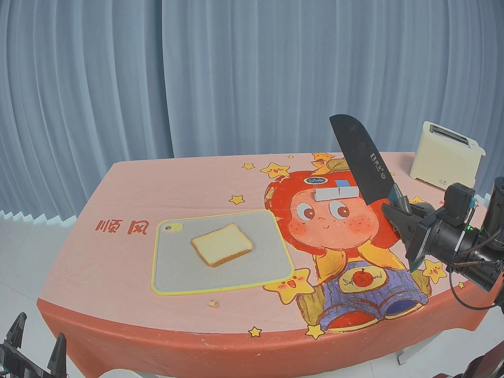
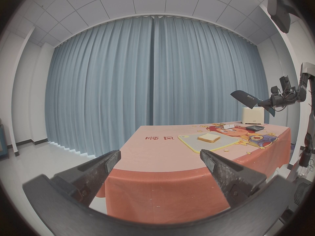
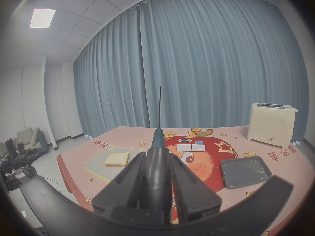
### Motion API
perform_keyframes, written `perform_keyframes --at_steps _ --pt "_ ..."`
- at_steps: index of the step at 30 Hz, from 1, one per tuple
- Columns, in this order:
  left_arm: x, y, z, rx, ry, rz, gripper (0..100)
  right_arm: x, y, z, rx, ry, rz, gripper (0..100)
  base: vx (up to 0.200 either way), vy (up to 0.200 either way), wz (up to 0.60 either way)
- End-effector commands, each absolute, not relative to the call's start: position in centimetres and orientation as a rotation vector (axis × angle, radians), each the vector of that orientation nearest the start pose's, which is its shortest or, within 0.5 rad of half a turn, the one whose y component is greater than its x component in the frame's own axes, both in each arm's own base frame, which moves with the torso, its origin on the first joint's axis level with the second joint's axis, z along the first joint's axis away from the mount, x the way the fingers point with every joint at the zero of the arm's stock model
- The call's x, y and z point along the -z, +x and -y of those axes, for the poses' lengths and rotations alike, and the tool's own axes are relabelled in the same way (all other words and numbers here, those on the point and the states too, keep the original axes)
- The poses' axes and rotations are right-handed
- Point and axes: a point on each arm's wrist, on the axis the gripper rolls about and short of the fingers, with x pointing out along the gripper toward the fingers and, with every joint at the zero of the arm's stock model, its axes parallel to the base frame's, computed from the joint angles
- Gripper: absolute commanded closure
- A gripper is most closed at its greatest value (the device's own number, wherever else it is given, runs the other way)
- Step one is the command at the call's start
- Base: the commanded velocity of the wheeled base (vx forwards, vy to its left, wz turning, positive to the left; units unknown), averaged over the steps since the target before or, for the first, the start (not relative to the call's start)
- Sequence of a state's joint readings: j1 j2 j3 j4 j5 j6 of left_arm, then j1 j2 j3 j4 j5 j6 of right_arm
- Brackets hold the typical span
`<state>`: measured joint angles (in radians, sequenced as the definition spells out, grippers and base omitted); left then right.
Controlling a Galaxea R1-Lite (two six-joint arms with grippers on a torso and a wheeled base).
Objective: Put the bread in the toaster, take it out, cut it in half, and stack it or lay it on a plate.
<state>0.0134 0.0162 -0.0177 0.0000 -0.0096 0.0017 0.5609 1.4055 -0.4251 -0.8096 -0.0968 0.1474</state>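
A slice of bread [image 1: 221, 244] lies flat on the grey, yellow-rimmed cutting board [image 1: 173, 269] on the left half of the table. My right gripper [image 1: 401, 211] hangs above the table's right side, shut on the handle of a black knife [image 1: 362, 158] whose blade points up and to the left. In the right wrist view the right gripper [image 3: 157, 154] clamps the knife handle [image 3: 158, 141], and the bread [image 3: 117, 159] lies farther off. The cream toaster [image 1: 446, 156] stands at the far right corner. My left gripper [image 1: 41, 327] is open, low off the table's near left corner.
A dark grey rectangular plate [image 3: 245, 171] sits on the table's right side in front of the toaster [image 3: 270, 124]. A white and blue block [image 1: 336, 191] lies mid-table. A crumb [image 1: 212, 304] lies near the board's front edge. Curtains hang behind the table.
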Motion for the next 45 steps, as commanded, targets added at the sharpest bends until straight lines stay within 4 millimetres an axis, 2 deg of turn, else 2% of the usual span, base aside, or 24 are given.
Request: perform_keyframes --at_steps 1,6,45 --pt "-7.55 -2.28 0.05 -0.005 0.002 0.000 0 -17.51 18.00 -11.06 -0.449 0.088 -0.198 100 0.000 0.200 0.00" --pt "-7.55 -2.28 0.05 -0.005 0.002 0.000 0 -17.51 18.00 -11.05 -0.446 0.088 -0.197 100 0.000 0.200 0.00" --pt "-7.55 -2.28 0.05 -0.005 0.005 0.000 0 -17.48 17.95 -11.12 -0.444 0.085 -0.199 100 0.000 0.000 0.00"
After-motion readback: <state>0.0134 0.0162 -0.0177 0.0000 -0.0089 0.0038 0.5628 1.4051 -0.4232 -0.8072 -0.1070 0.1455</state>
